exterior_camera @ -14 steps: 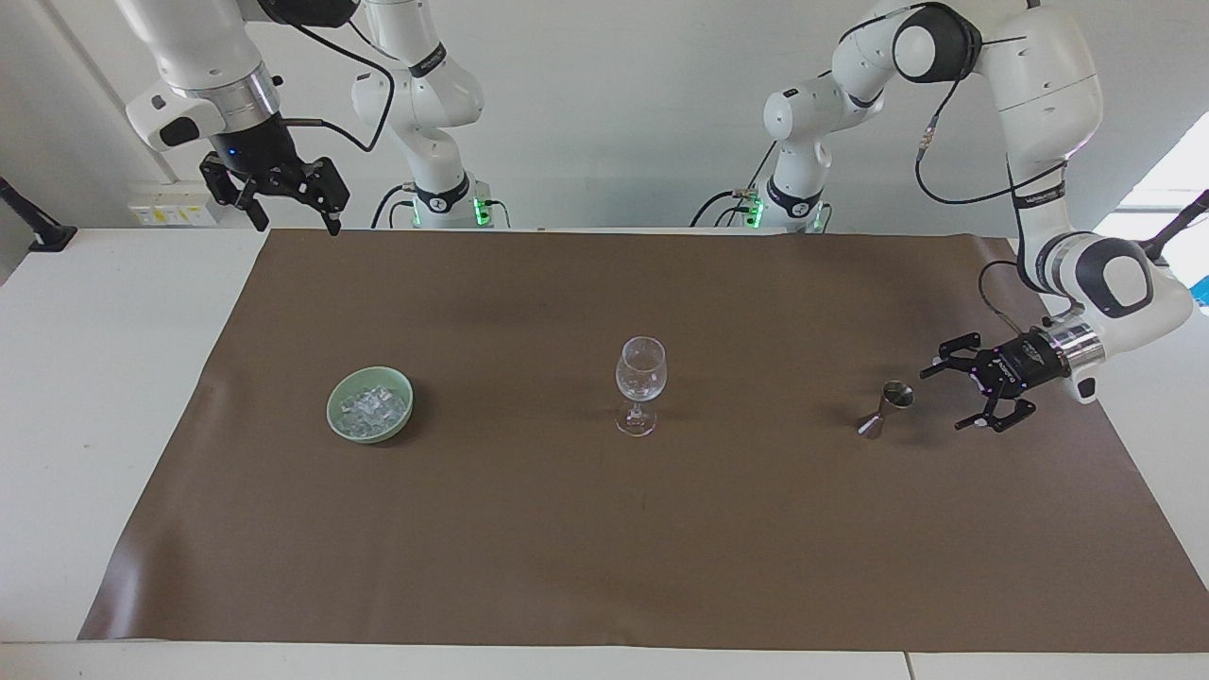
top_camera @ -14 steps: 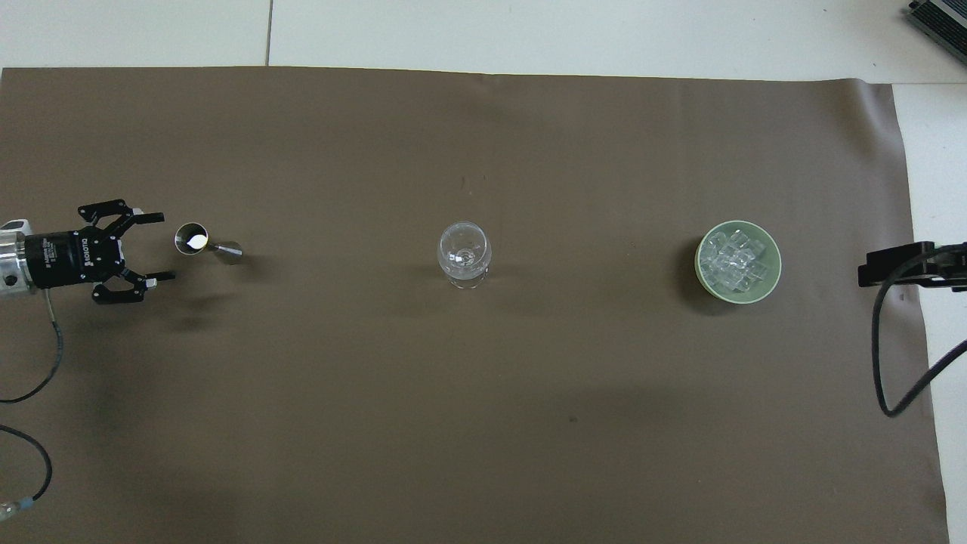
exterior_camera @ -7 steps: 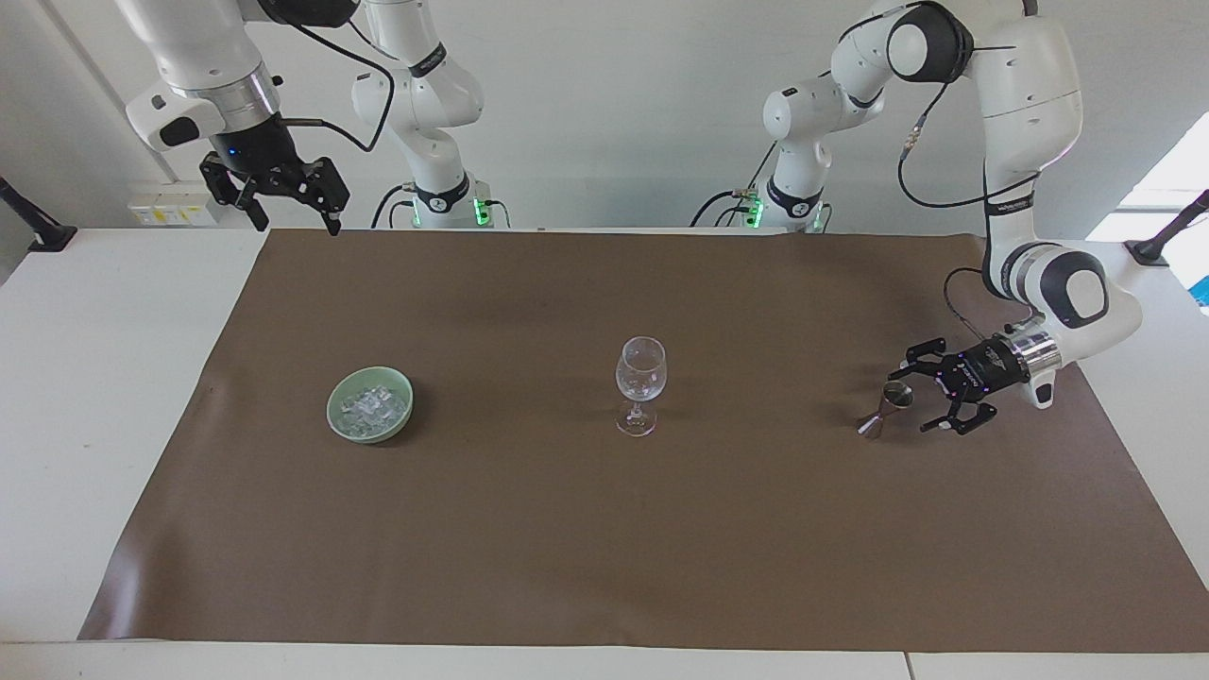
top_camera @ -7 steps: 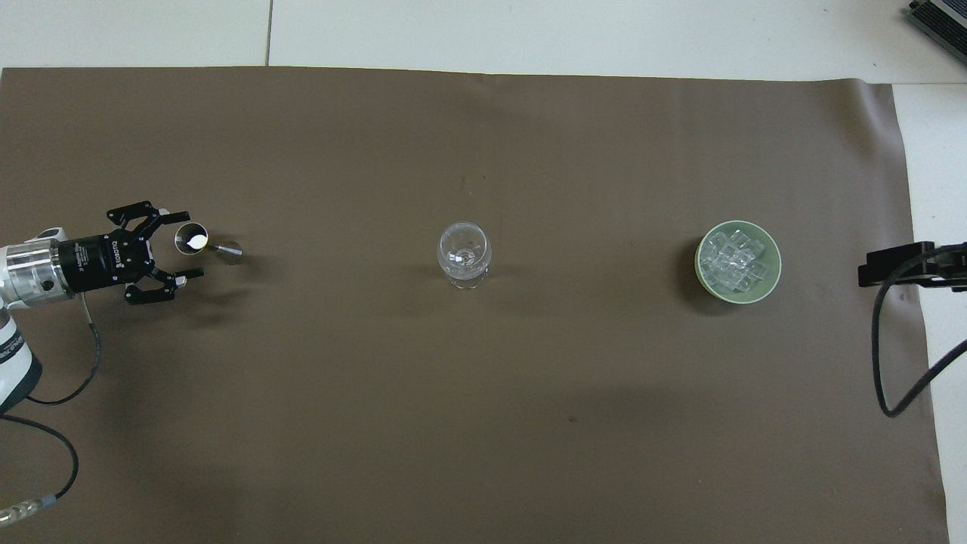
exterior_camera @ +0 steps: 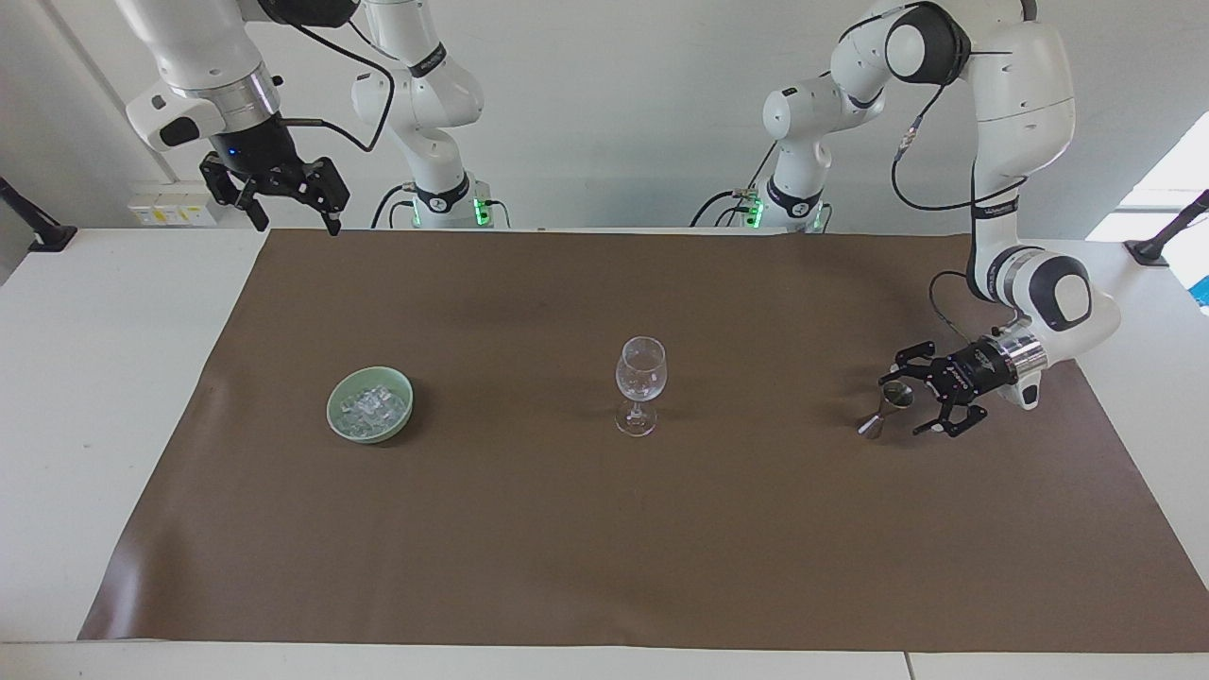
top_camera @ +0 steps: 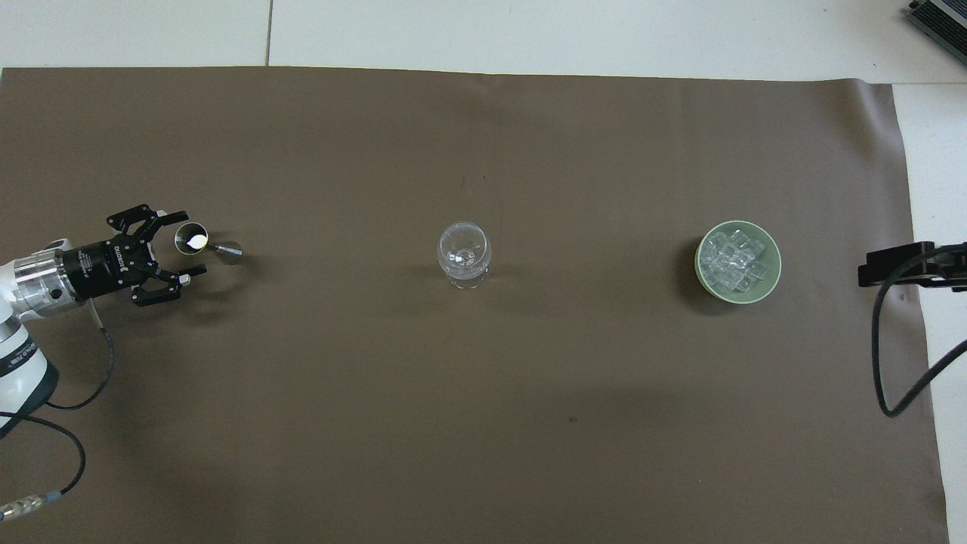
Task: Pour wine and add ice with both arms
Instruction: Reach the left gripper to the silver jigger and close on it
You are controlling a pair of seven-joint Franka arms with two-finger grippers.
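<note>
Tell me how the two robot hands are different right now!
The left gripper is down low, lying sideways beside the little metal measuring cup, with its fingers on either side of the cup's top. The right gripper hangs up high near its own end of the table, pointing down, with nothing close to it; that arm waits. Both are black, open and holding nothing.

High facing and steep overhead views, half-turned, sharing brown mat [exterior_camera: 529, 529].
</note>
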